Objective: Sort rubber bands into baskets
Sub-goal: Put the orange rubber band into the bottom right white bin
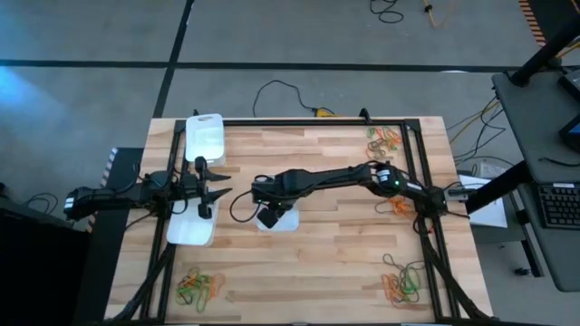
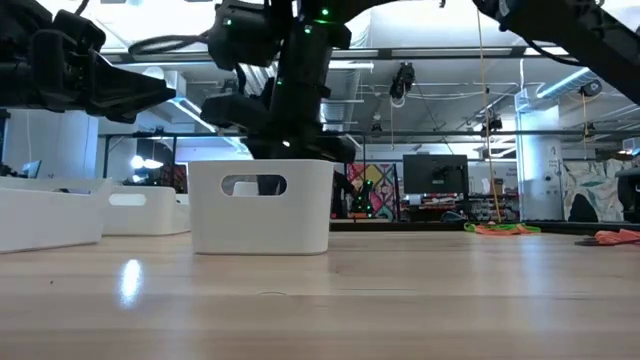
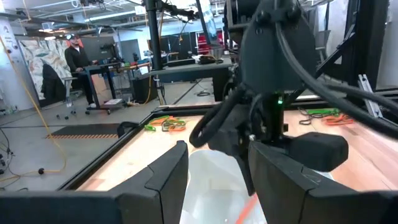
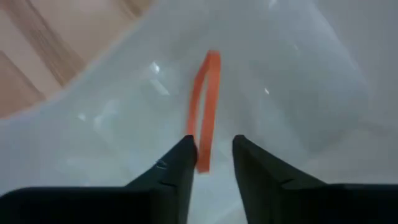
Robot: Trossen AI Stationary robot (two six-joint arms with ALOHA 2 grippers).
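An orange rubber band (image 4: 205, 109) lay stretched out inside the middle basket (image 1: 283, 220), its near end sitting in the narrow gap between the right gripper's (image 4: 211, 158) two dark fingers, which stood slightly parted; whether they were pinching the band or merely flanking it could not be told. That gripper hung nose-down into the basket near the centre of the wooden table (image 1: 335, 244), its arm reaching in from the right side. In the low view the same basket (image 2: 260, 205) showed as a white tub with a cut-out handle, the gripper's dark body sunk behind its rim. Two more baskets stood to the left: one (image 1: 205, 136) at the far left edge of the table, another (image 1: 191, 228) nearer, partly under the left gripper (image 1: 205, 188). The left gripper hovered above the table between those two baskets, its fingers spread partway and holding nothing, pointed toward the right arm. Loose piles of orange, green and dark rubber bands lay at the table's corners: one at the near left (image 1: 199, 286), one at the near right (image 1: 401, 282), one at the far right (image 1: 384, 138), and a smaller orange cluster (image 1: 399, 206) by the right edge.
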